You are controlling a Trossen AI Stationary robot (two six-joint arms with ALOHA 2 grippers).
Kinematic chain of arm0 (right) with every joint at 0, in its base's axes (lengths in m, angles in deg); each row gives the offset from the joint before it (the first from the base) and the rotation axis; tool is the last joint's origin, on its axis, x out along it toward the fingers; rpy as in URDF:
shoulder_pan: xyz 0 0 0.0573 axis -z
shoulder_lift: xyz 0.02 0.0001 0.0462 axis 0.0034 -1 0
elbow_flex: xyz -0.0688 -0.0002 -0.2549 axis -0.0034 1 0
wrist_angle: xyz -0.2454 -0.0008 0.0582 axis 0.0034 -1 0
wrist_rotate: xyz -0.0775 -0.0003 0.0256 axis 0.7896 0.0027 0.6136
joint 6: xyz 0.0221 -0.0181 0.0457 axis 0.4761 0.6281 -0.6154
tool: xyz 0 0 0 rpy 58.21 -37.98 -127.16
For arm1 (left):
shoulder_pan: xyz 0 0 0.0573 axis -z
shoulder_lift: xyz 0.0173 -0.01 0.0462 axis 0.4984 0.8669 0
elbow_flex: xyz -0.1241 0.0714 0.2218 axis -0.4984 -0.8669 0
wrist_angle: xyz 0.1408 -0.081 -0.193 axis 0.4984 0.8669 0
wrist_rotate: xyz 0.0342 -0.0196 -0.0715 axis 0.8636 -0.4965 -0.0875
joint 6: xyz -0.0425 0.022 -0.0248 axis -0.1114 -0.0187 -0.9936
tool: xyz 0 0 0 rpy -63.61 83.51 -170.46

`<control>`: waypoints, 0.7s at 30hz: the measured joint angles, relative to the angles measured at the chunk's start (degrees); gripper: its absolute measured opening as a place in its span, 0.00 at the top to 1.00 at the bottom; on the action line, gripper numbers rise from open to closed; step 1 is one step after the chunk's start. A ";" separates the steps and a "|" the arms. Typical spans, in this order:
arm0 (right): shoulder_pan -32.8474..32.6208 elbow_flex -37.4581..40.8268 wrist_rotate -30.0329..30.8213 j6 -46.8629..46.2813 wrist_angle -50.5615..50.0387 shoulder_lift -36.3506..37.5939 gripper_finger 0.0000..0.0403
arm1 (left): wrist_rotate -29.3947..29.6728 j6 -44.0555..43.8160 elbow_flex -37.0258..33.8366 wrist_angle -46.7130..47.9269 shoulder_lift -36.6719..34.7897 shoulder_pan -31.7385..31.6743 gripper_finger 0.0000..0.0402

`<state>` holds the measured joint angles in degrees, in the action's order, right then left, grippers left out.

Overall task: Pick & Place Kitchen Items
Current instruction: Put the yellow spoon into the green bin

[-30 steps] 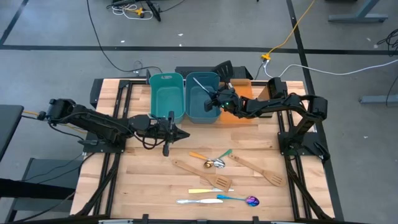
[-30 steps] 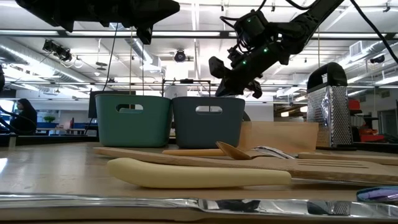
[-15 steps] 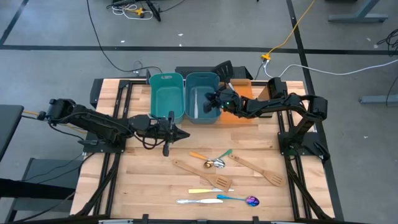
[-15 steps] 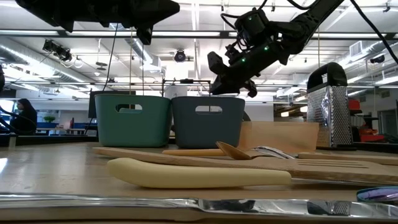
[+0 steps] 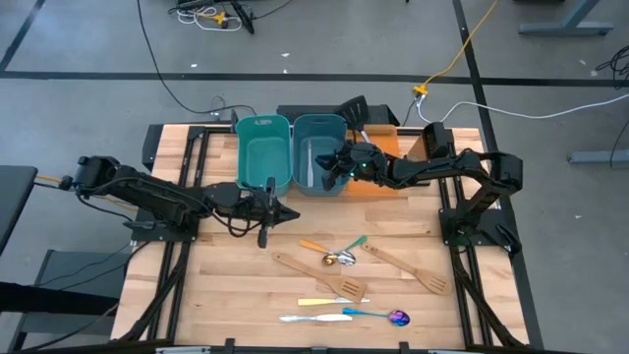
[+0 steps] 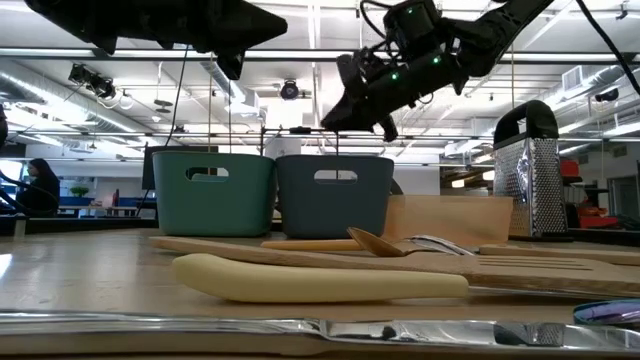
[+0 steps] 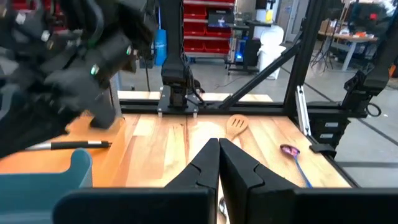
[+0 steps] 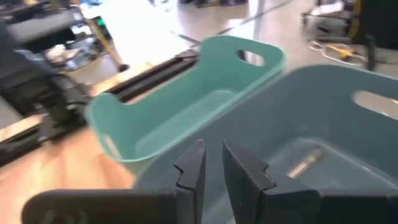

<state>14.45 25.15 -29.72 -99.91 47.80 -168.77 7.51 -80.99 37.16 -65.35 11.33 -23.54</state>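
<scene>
A: What fills the frame?

B: A grey workshop floor around a slatted wooden table (image 5: 236,265). At upper centre stand two teal bins (image 5: 263,149) side by side, an orange tray (image 5: 378,162) beside the right one.

A: And the arms?

B: The right gripper (image 5: 334,165) hovers over the darker right bin (image 5: 316,147); its fingers (image 8: 245,165) stand slightly parted with nothing between them. The left gripper (image 5: 280,209) hangs at centre left above the table, below the bins, fingers (image 7: 239,165) closed together on nothing.

A: The kitchen items?

B: Lower right of centre: two pale wooden spatulas (image 5: 319,277), a gold spoon (image 5: 330,260) between them, cream-handled cutlery (image 5: 334,301) and a blue-handled purple spoon (image 5: 378,315) lowest. One silver piece (image 8: 305,163) lies inside the right bin.
</scene>
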 joint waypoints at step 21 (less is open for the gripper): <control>-8.40 0.02 -15.40 2.05 -7.22 6.67 0.83 | -0.06 0.08 0.00 1.76 0.00 3.17 0.97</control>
<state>6.05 25.17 -45.12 -97.87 40.58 -162.10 7.45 -80.91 37.16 -63.59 11.33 -20.37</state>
